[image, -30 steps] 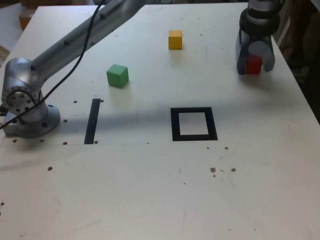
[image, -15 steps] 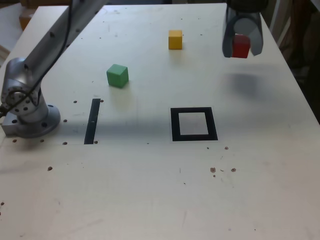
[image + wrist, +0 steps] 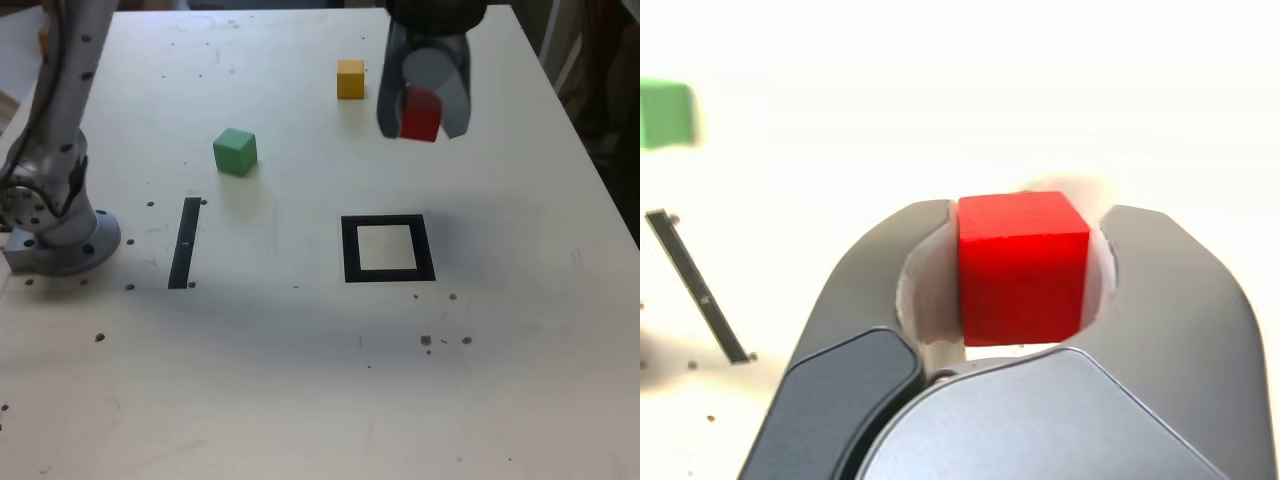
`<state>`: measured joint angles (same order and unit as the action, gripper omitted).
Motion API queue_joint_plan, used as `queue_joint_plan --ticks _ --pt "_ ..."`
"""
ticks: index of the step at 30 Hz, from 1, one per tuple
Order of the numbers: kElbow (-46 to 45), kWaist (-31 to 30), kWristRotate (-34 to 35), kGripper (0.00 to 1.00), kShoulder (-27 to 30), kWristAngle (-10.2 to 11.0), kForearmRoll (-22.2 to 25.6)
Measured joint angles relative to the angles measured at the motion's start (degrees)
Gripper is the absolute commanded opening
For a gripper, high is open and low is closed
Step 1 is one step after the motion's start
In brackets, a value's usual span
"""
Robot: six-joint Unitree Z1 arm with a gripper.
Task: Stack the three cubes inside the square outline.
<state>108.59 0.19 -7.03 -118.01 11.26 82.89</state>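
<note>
A Unitree Z1 arm's gripper (image 3: 423, 112) hangs above the pale table (image 3: 520, 380), its jaws clenched on the red cube (image 3: 420, 115), which is lifted clear of the surface. The black square outline (image 3: 388, 248) lies nearer the camera in the exterior view, with nothing in it. The yellow cube (image 3: 350, 79) sits on the table just to the exterior view's left of the gripper; the green cube (image 3: 235, 151) rests farther left, near a narrow black strip (image 3: 185, 242) and the arm's base (image 3: 55, 230).

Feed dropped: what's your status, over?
Gripper shut on red cube, airborne. Black square outline empty. Green cube, yellow cube aside; nothing blocking.
</note>
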Motion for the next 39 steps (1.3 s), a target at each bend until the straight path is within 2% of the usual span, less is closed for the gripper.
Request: queue_joint_plan --ticks 6,10,14,20,28,39 --pt "-11.87 -1.26 4.66 0.3 1.62 -3.03 -6.75" --pt "-17.14 -3.58 7.97 0.3 2.18 -4.19 -9.76" --pt "-21.21 -5.29 10.78 0.3 4.43 -4.31 -13.74" --pt "-27.66 -6.52 13.94 0.3 8.14 -2.74 -21.16" --pt "-29.47 -6.65 14.37 0.3 7.84 -3.66 -23.7" --pt "-30.12 -6.65 13.59 0.3 6.73 -3.67 -25.61"
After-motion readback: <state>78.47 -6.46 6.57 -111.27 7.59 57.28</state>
